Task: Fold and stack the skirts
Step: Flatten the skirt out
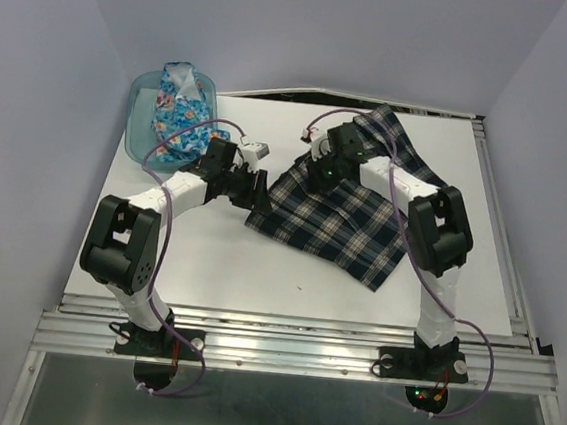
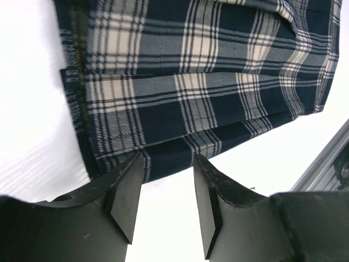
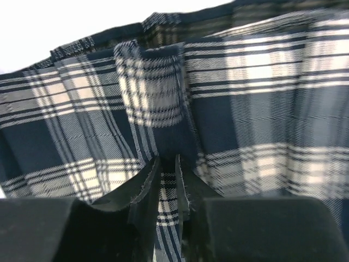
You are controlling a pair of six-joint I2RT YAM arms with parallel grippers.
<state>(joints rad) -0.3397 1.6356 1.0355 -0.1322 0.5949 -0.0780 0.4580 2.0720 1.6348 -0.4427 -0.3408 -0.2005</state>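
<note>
The navy-and-white plaid skirt (image 1: 338, 223) lies spread on the white table, its far end running up under the right arm. My right gripper (image 1: 320, 172) is over its upper middle, and in the right wrist view the gripper (image 3: 167, 164) is shut on a raised fold of the plaid cloth (image 3: 152, 93). My left gripper (image 1: 258, 192) stands open at the skirt's left edge. In the left wrist view the gripper (image 2: 167, 159) has only bare table between its fingers, with the hem of the plaid skirt (image 2: 191, 82) at their tips. The bright blue flowered skirt (image 1: 178, 112) sits bunched in the bin.
A translucent teal bin (image 1: 136, 108) stands at the table's back left corner. An aluminium rail (image 1: 291, 346) runs along the near edge by the arm bases. Pale walls close in on three sides.
</note>
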